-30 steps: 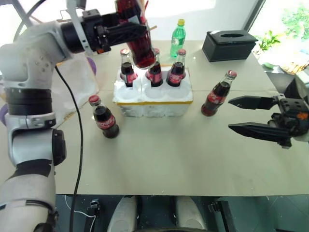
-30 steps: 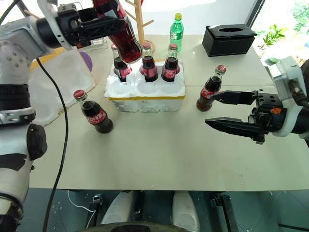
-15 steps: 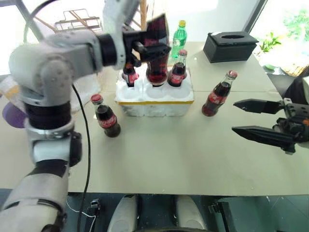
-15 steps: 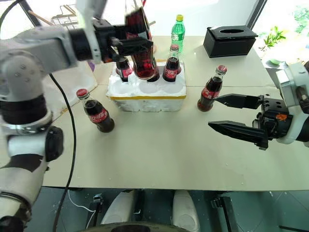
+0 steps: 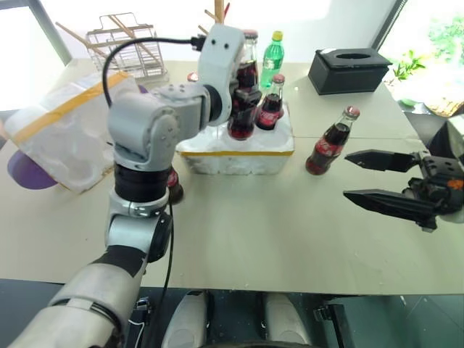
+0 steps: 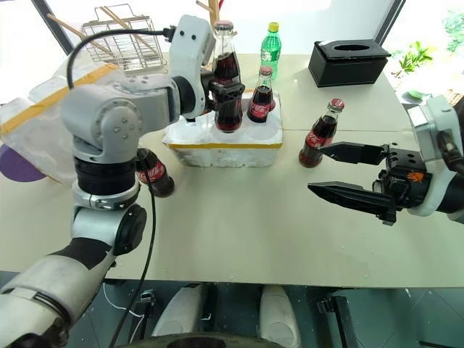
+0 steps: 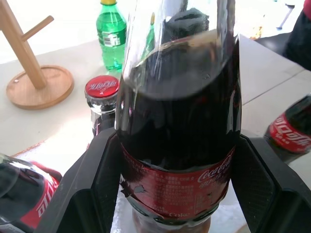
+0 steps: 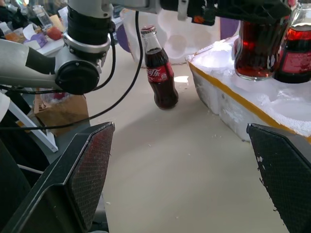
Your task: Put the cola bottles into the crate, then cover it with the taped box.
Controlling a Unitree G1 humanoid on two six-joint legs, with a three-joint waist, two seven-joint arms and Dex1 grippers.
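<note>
Taped box (image 5: 61, 138) lying on the table's left side, well apart from the crate, hollows facing up, not yet used as cover; covering step outstanding. Crate (image 6: 225, 145) at table centre, yellow tape along its front rim, partly loaded: bottles standing in the rear wells, front wells appearing empty from the head views, exact count of seated bottles obscured by the left arm. Left gripper (image 7: 177, 194) clamped on a cola bottle (image 6: 226, 69), black fingers (image 7: 92, 179) pressing either side of the red label, bottle upright over the crate with its base low among the wells; whether the base is seated in a well cannot be told, though the right wrist view suggests it hangs just above the foam. Right gripper (image 6: 348, 174) hovering over bare table at the right, fingers spread wide, holding nothing. Two cola bottles outside the crate: one (image 6: 319, 134) standing right of the crate, just beyond the right gripper's tips, and one (image 8: 158, 73) standing left of the crate, near the left arm. Green bottle (image 5: 270, 49) and black tissue box (image 5: 351, 69) at the far edge, no part of the job. Judged roughly half done on loading: held bottle to be lowered and released, two loose bottles to follow, then cover.
</note>
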